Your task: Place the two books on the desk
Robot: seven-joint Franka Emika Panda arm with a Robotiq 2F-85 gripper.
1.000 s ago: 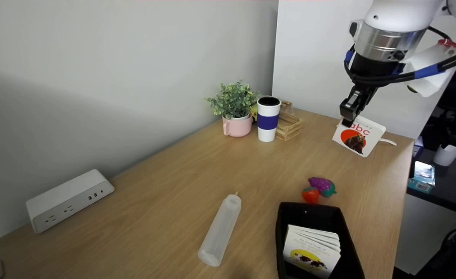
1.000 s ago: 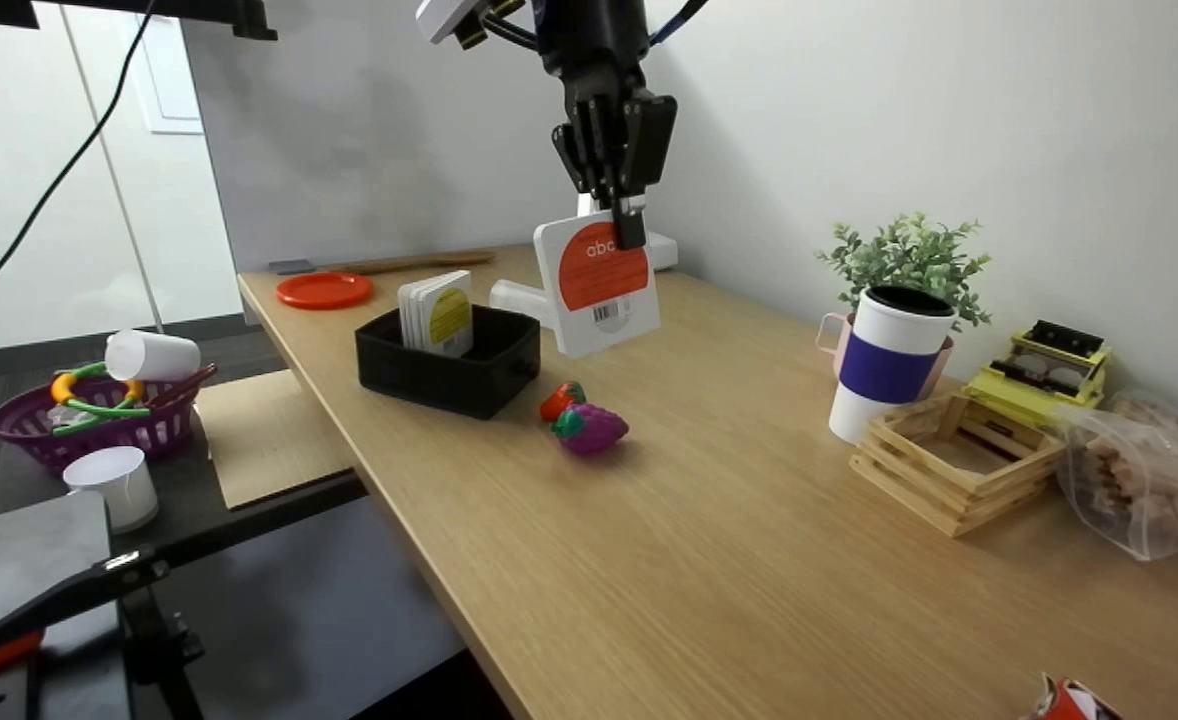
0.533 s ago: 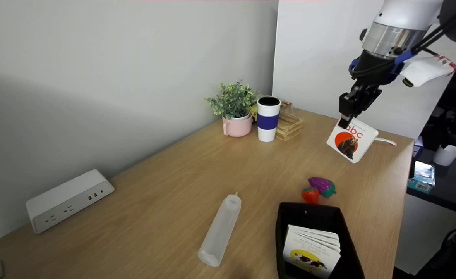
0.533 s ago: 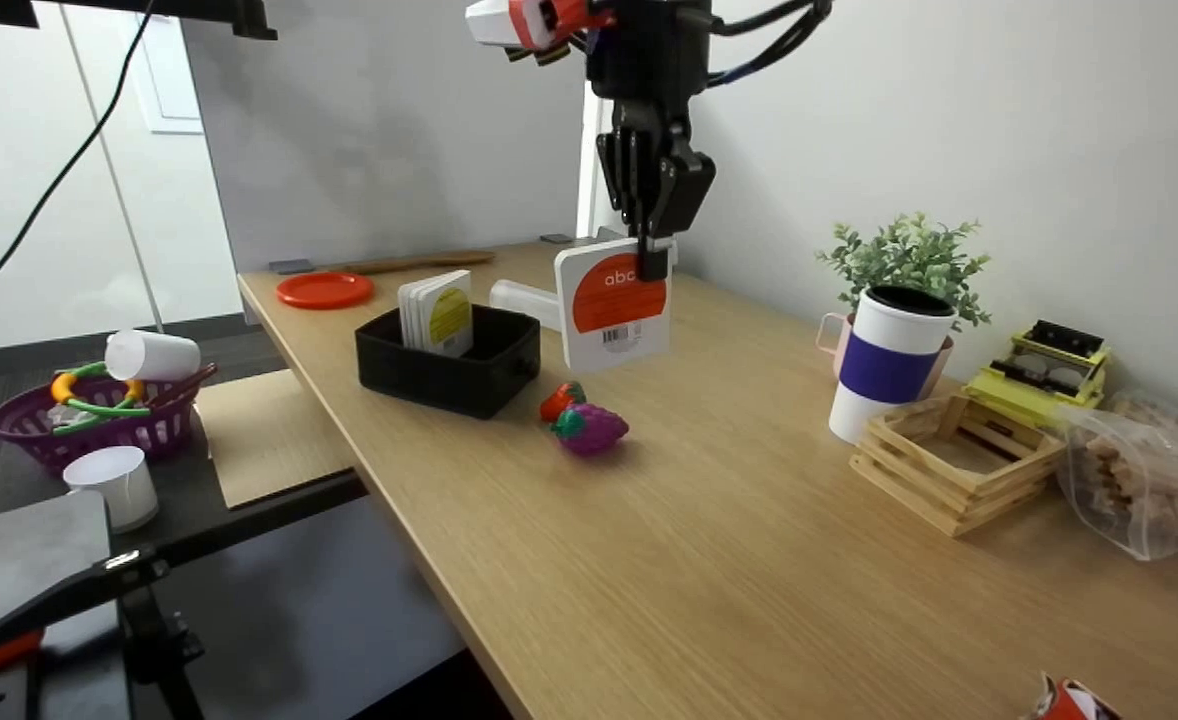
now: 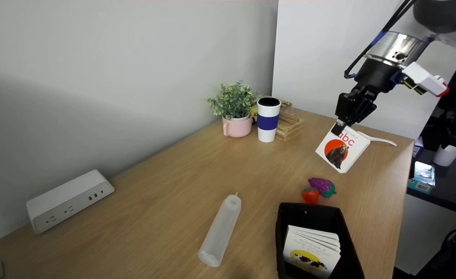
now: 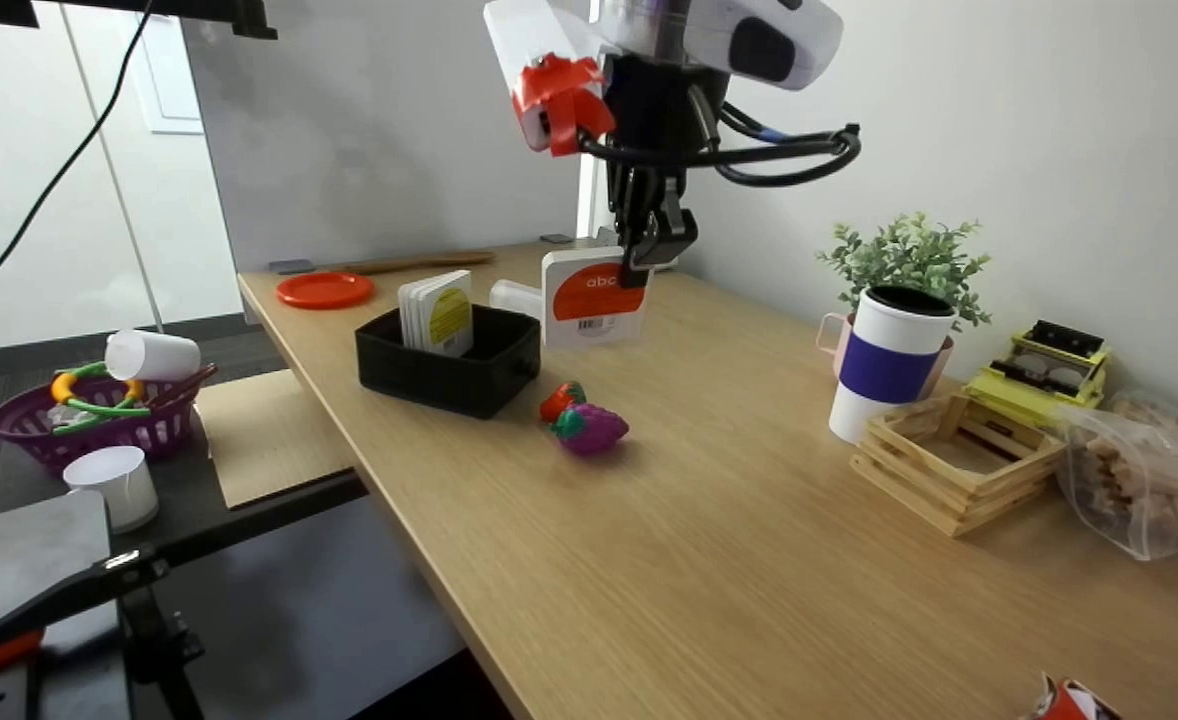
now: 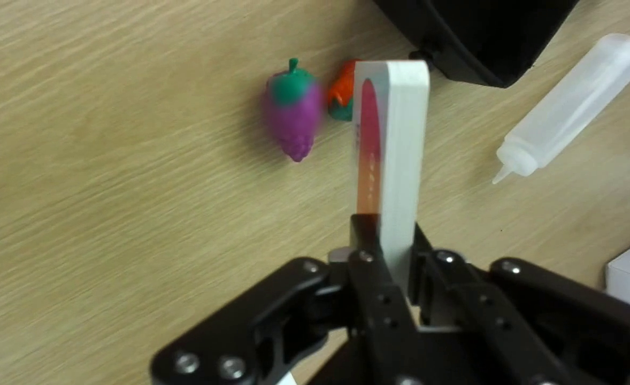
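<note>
My gripper (image 5: 338, 130) is shut on the white book with the red and dark bear picture (image 5: 335, 153), near its top edge. In an exterior view the book's red back (image 6: 597, 318) faces the camera below the fingers (image 6: 635, 275). In the wrist view the fingers (image 7: 392, 235) pinch the book from both sides, with its white edge (image 7: 405, 144) upward. It hangs tilted above the desk (image 5: 166, 217). The white book with yellowish print (image 5: 309, 254) stands leaning in the black tray; it also shows in an exterior view (image 6: 451, 315). It is out of the wrist view.
The black tray (image 5: 309, 213) stands near the desk's edge. A purple toy fruit (image 5: 320, 186) and a red one (image 5: 310, 195) lie beside it. A clear bottle (image 5: 220, 230) lies nearby. A tumbler (image 5: 267, 120), pink planter (image 5: 237, 126) and wooden crate (image 6: 954, 465) stand by the wall.
The gripper has carried the bear book lower. The wrist has turned and tilted. The book in the tray has not moved.
</note>
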